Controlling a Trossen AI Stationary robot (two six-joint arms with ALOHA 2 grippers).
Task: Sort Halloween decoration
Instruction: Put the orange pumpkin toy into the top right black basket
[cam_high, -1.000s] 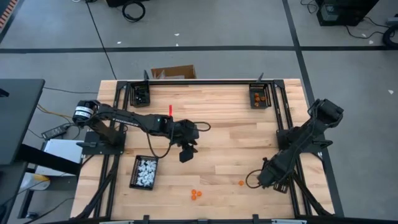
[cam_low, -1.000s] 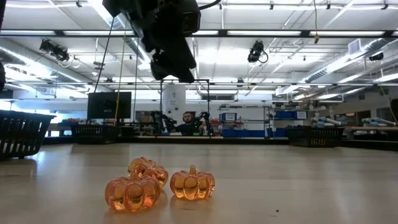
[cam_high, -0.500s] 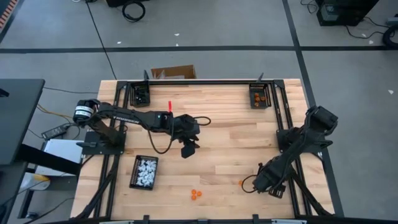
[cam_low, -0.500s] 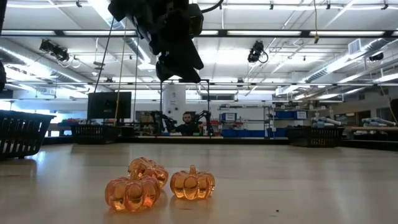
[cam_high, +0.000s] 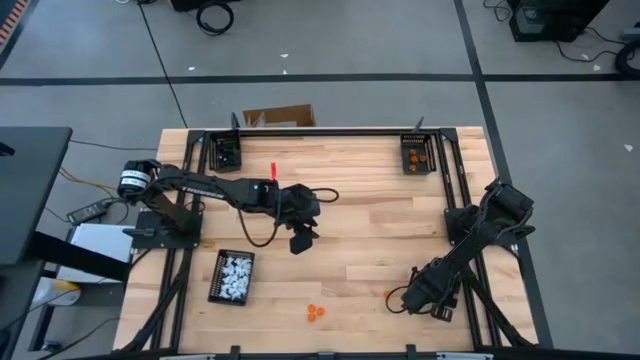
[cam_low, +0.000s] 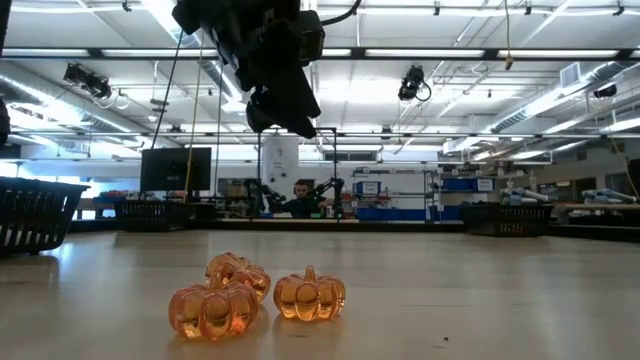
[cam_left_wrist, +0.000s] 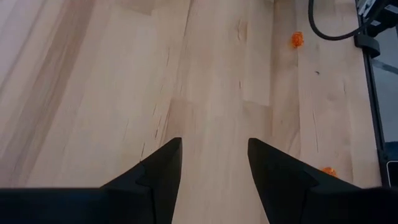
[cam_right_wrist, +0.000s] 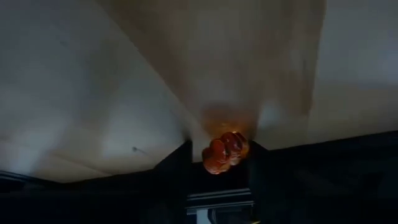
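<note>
We see an orange pumpkin trinket (cam_right_wrist: 224, 151) between the right end effector's (cam_high: 393, 296) closing fingers, low at the worktop's (cam_high: 350, 200) near right. Three more pumpkins (cam_low: 255, 295) cluster near the front edge. Left end effector (cam_high: 302, 241) open, raised mid-worktop

The table (cam_high: 350, 190) is pale matt wood planks; 3 pumpkins (cam_low: 310, 295) look like glossy, translucent orange plastic.

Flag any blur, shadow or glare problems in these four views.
Right wrist view: dark and smeared, only the translucent orange pumpkin trinket between the right hand fingers reads clearly. Low view: bright ceiling lights silhouette the left hand. High and left wrist views: evenly lit, sharp.
</note>
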